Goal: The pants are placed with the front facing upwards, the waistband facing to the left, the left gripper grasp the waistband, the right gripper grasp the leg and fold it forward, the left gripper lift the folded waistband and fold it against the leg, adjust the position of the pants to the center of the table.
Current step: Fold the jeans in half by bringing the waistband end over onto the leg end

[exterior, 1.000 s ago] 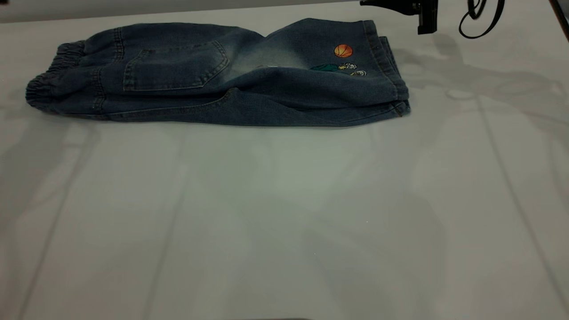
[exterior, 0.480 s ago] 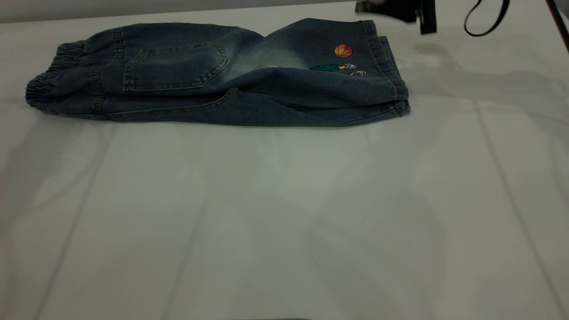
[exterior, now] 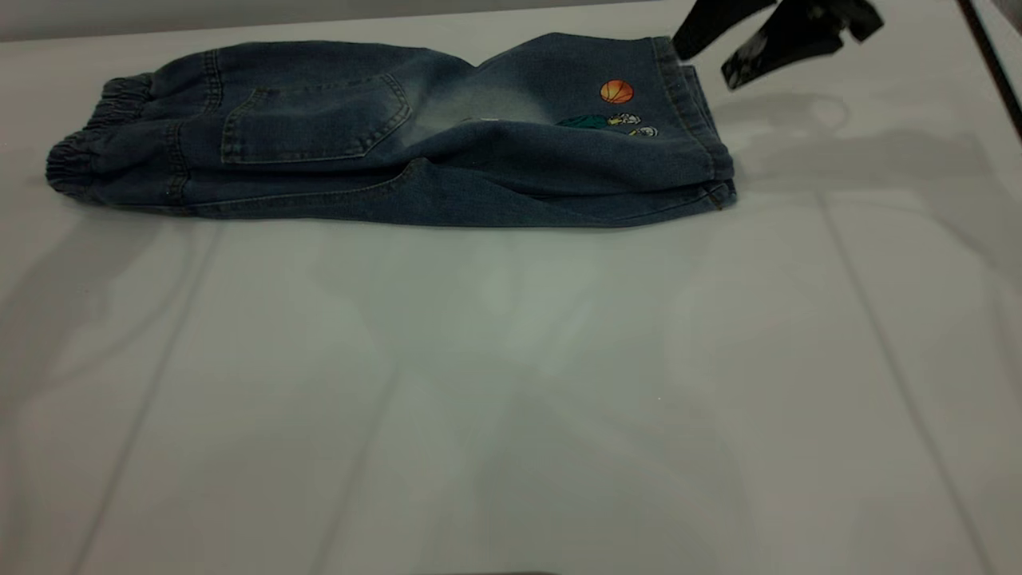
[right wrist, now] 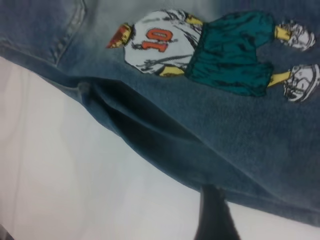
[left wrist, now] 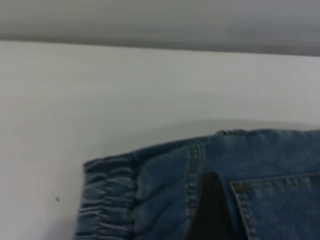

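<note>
While your right tool (exterior: 722, 60) hangs spread just beside the leg hems (exterior: 688, 96), the denim pants (exterior: 399, 136) lie folded lengthwise at the desk's (exterior: 511, 383) far edge. Next comes the waistband (exterior: 88, 140) fold; the left tool's state can't be told.

My right pincer (exterior: 707, 57) hangs at the far right edge, both fingers angled down and spread apart, holding nothing. From my left pincer (left wrist: 212, 210) I only get one dark fingertip in its wrist cam.
</note>
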Robot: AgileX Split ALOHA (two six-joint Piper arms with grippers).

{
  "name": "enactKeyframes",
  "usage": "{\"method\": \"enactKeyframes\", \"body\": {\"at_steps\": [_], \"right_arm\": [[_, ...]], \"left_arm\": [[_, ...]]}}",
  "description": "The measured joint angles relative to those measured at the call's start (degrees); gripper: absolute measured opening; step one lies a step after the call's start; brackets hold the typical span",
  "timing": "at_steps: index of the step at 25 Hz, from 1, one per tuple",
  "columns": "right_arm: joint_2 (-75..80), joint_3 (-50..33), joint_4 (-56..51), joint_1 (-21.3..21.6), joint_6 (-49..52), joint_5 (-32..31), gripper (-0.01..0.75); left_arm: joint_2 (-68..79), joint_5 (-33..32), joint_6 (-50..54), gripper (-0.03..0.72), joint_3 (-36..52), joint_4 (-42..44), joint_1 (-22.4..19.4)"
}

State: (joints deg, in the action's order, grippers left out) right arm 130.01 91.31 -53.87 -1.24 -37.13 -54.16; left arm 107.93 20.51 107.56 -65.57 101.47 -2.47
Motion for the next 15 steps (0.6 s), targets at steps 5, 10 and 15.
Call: {"method": "enactKeyframes", "body": {"at_steps": [5,10,15], "right_arm": [[-1.6,0.0,0.5,0.0,0.3,-1.6,0.386],[-2.1,0.0,0.5,0.0,0.3,-2.1,0.386],[-2.1,0.0,-0.4,0.0,0.4,-2.9,0.386]], "left_arm": [[-2.2,6.0,-8.2,0.463,0.0,0.0,0.3],[-7.3,5.4,-16.1,0.463,0.0,0.0,0.6],[-11.1,3.3,-30.3,0.463,0.0,0.0,0.6]]}}
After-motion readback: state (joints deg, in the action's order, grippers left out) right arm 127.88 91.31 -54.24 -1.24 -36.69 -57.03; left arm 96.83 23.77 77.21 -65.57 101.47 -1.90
